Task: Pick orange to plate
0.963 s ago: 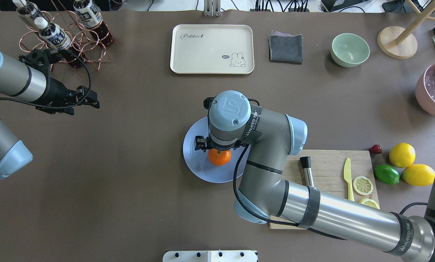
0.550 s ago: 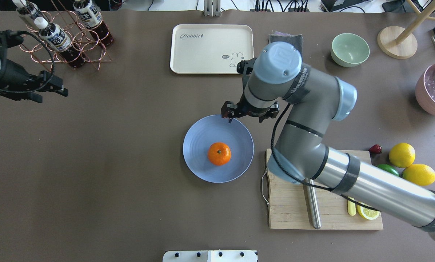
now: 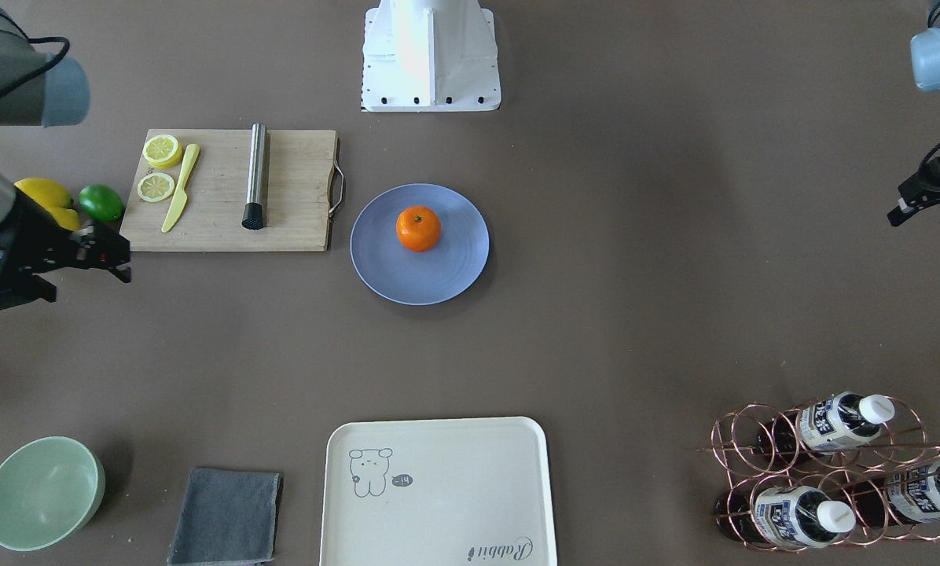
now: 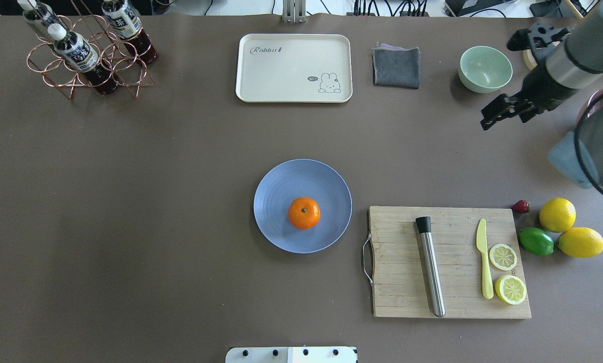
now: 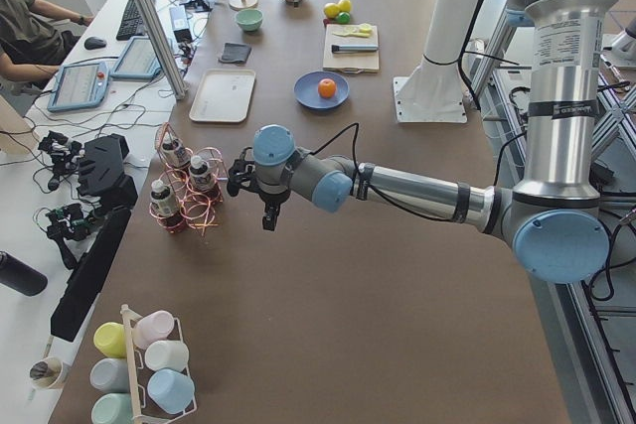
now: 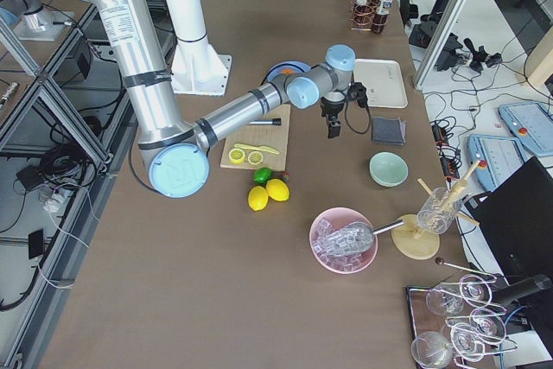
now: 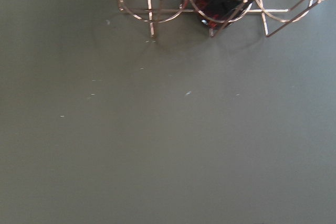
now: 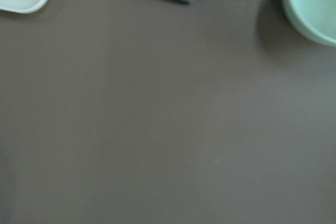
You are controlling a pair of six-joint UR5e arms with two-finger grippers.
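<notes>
Right claw (image 4: 505,118) hangs at the upper right of the overhead view with its two black fingers parted and nothing between them, over bare desk (image 4: 155,201) just beside the pale-green bowl (image 4: 485,69). Left claw (image 3: 922,218) shows at the right edge of the front-facing view, its fingers likewise apart and empty, touching nothing, well above the copper wire rack (image 3: 753,440) of bottles at that frame's lower right. Both are well apart from the orange (image 4: 304,213), a small round fruit with bright, finely dimpled skin and a dark-green stem dot facing up. It sits on the plate (image 4: 281,191), slightly off centre, near the middle of the frame. The plate is round, flat and matte periwinkle blue with faint concentric rings. To its right lies a pale wooden cutting board (image 4: 397,262) with a wire handle. The desk is covered in smooth brown sheet.
</notes>
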